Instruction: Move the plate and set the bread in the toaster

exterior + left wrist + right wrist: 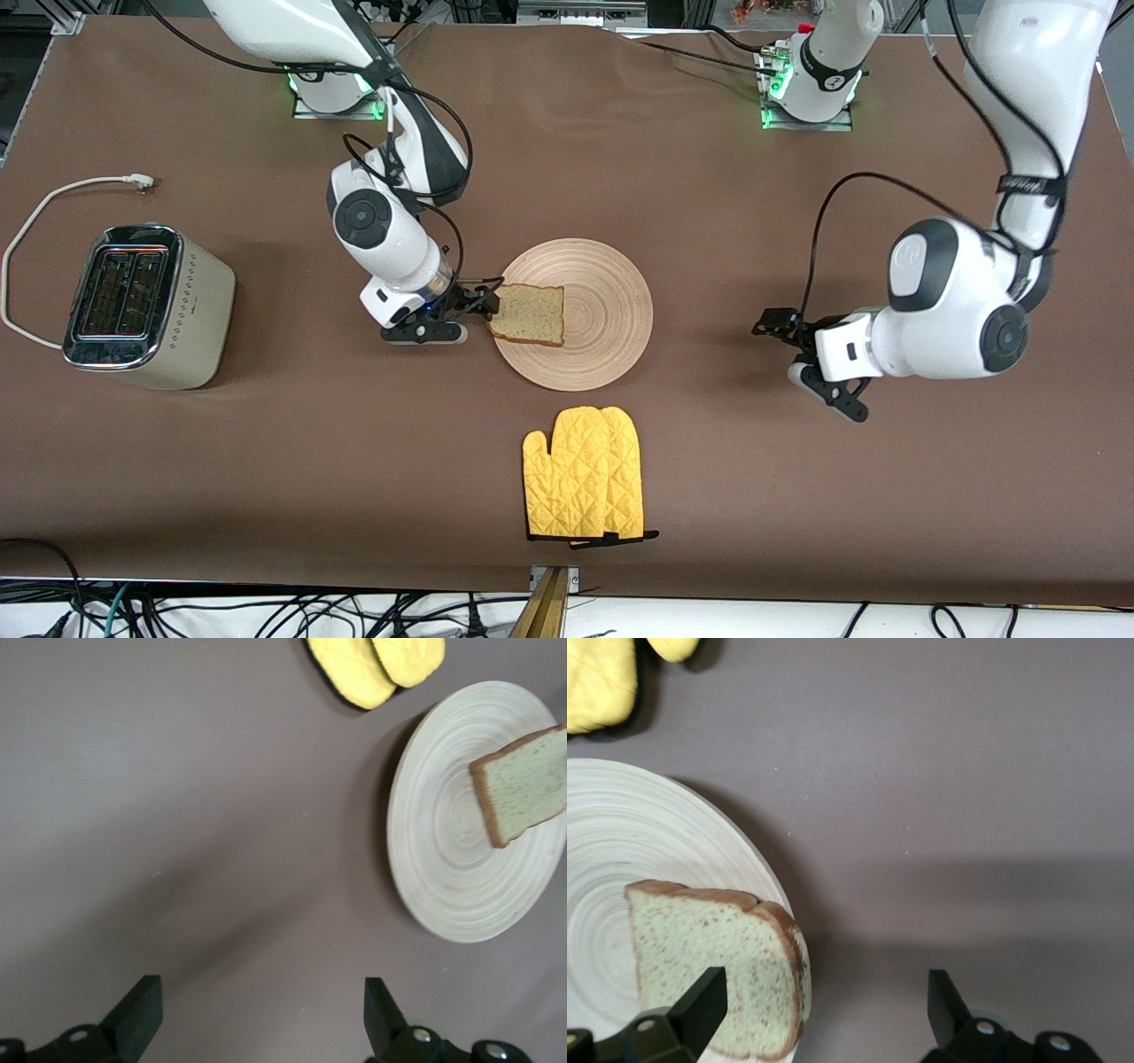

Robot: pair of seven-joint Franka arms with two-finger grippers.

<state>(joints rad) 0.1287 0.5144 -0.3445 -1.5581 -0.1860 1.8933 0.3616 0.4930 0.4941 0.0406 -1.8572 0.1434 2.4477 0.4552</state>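
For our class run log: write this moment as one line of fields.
plate: table middle, bread on it | right gripper: jaws open at bread edge | left gripper: jaws open, over bare table | toaster: slots empty

I count one plate (602,306), one bread (530,315) slice, one toaster (146,306), and two yellow oven mitts (585,474).

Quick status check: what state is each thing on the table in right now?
Plate: flat on the table, bread on it.
Bread: lying flat, unheld.
Toaster: upright, no bread in its slots, cord unplugged.
Oven mitts: lying flat.
Right gripper: jaws open at the bread's edge.
Left gripper: jaws open, empty.
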